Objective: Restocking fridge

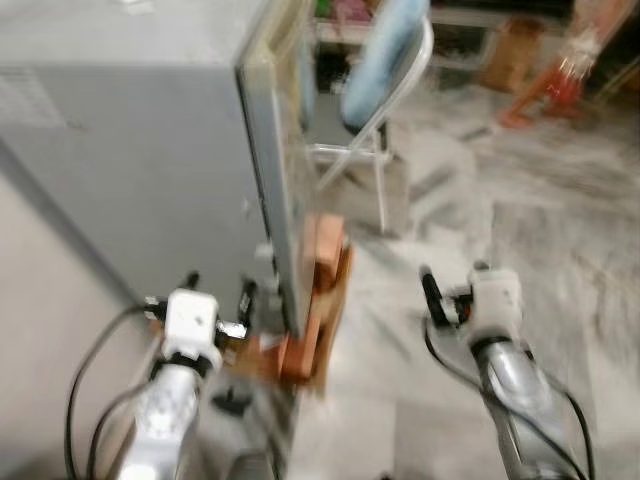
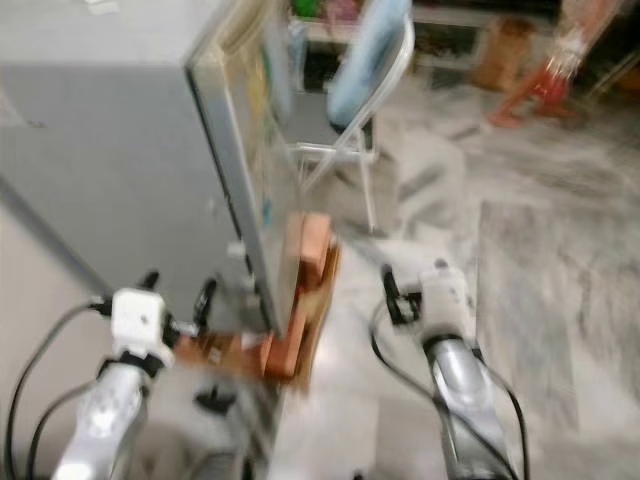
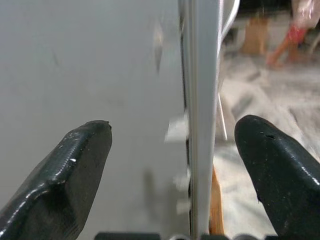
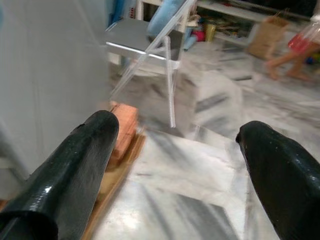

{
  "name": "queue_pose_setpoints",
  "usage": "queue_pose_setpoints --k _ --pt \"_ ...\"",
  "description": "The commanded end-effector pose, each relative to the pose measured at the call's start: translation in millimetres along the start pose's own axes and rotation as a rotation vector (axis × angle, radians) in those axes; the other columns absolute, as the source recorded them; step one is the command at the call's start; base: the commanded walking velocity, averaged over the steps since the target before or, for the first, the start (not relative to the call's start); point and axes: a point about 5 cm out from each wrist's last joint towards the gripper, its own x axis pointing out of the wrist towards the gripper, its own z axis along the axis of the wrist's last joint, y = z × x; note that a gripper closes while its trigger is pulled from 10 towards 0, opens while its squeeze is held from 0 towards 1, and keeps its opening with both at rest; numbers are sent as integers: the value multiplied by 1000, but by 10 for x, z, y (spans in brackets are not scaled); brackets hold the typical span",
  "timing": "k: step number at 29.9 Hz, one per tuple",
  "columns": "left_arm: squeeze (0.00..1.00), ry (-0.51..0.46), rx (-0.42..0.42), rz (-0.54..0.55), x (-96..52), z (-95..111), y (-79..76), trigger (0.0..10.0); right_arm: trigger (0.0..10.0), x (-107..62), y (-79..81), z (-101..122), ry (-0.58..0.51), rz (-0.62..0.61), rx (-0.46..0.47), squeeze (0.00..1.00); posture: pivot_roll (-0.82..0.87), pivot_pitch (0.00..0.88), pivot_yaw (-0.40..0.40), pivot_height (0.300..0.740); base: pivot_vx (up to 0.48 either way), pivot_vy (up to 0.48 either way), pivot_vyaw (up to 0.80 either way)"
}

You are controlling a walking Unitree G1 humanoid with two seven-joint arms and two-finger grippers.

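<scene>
The grey fridge stands at the left, its door edge between the wide-apart fingers of the left gripper. The right gripper, jaws also wide, hangs over open marble floor. Bricks and a folding chair stand just right of the fridge.

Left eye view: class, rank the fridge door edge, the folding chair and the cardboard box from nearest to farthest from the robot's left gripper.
1. Fridge door edge: right beside the open left gripper, just to its right.
2. Folding chair: beyond the fridge, blue cloth draped over its back.
3. Cardboard box: farthest, against the far wall, up and right.
</scene>
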Motion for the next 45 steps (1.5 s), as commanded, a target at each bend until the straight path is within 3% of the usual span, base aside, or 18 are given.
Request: queue_pose_setpoints --k 1,18,28,31,45 --pt "0 8 -3 1 1 -11 2 10000 10000 24 -36 82 -30 -3 -15 0 86 84 2 740 371 0 0" --pt "0 -5 -25 -12 -1 -4 -14 10000 10000 26 -39 96 -30 13 -19 0 91 83 -8 740 236 0 0" --pt "0 -5 -49 -34 8 -1 -27 10000 10000 34 -42 82 -11 10 -20 0 88 85 -8 740 0 0 -800" --pt "0 -8 -58 -56 53 16 14 10000 10000 41 -42 85 -15 9 -21 0 83 85 -6 740 0 0 -800" --pt "0 4 11 87 81 -3 234 10000 10000 37 -20 87 -13 21 -7 0 86 90 -2 740 0 0 0"
